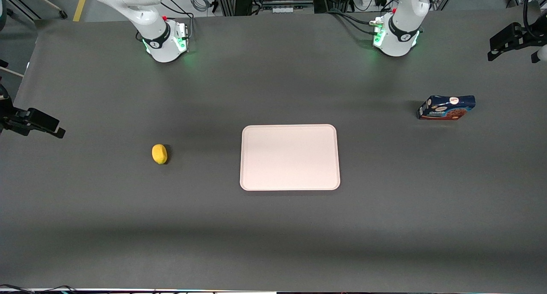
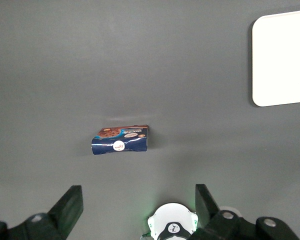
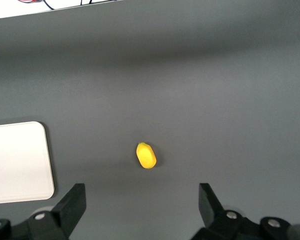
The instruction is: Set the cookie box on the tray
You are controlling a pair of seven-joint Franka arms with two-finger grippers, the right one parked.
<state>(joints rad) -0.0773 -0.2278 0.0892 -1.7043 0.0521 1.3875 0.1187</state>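
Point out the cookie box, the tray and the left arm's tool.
cookie box (image 1: pixel 447 107): front view, middle of its printed face.
tray (image 1: pixel 289 157): front view, bare flat middle.
tool (image 2: pixel 139 210): left wrist view, open, high above the table, midway between fingertips.

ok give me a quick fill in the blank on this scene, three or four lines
1. The cookie box lies on the ____, not on the tray.
2. The gripper hangs above the box with its fingers ____.
3. The tray holds ____.
4. The small yellow thing lies toward the ____ arm's end.

Missing: table; open; nothing; parked
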